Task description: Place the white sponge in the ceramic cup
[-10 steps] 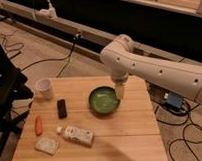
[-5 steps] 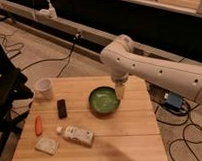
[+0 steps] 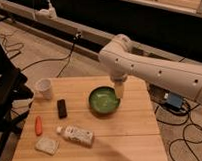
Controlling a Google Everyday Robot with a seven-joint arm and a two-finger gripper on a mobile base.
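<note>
The white sponge lies flat at the front left corner of the wooden table. The ceramic cup stands upright at the table's back left. My gripper hangs from the white arm over the right rim of the green bowl, far from both the sponge and the cup.
A white bottle with a printed label lies next to the sponge. A black block and an orange-red object lie on the left half. Cables cross the floor, a blue box sits at right, and dark furniture stands at left.
</note>
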